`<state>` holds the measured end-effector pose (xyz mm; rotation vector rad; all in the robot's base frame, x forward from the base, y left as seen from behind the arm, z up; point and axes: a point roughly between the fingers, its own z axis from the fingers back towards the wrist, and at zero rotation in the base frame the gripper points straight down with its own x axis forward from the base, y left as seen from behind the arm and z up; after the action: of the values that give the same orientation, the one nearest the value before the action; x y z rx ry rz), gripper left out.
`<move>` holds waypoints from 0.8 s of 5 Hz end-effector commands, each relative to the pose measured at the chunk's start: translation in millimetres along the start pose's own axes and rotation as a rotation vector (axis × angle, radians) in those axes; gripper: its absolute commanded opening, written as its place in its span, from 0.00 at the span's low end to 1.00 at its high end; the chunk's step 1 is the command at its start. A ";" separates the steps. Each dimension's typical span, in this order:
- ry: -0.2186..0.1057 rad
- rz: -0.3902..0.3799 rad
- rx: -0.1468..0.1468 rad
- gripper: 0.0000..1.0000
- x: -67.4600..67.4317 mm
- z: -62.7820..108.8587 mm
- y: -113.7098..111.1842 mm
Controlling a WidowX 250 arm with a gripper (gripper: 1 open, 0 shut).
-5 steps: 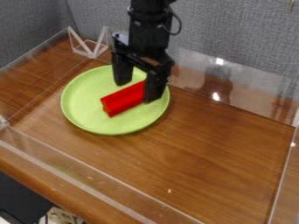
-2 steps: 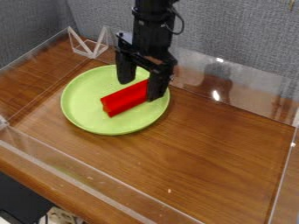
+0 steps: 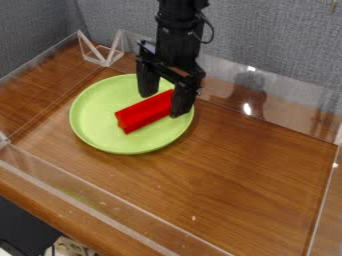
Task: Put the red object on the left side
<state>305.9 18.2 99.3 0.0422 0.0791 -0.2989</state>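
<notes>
The red object (image 3: 142, 112) lies flat on the lime-green round plate (image 3: 96, 125), slanting from lower left to upper right, on the plate's right half. My gripper (image 3: 163, 91) hangs over the block's upper right end, open, one black finger (image 3: 140, 82) to the left and the other (image 3: 186, 97) to the right of that end. The fingertips sit at or just above the block's top; whether they touch it I cannot make out.
The plate rests on a brown wooden tabletop (image 3: 227, 170) enclosed by low clear acrylic walls (image 3: 120, 215). A small white wire stand (image 3: 98, 46) sits at the back left corner. Grey fabric panels form the backdrop.
The gripper has shifted a little to the right, staying open. The red block has not moved.
</notes>
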 end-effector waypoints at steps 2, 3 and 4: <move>-0.052 0.006 0.025 1.00 2.9 12.4 1.2; -0.050 0.016 0.027 1.00 0.7 5.8 -5.2; -0.050 0.032 0.027 1.00 3.6 -1.8 -10.0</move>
<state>303.5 9.4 87.0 0.0554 0.0593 -0.2677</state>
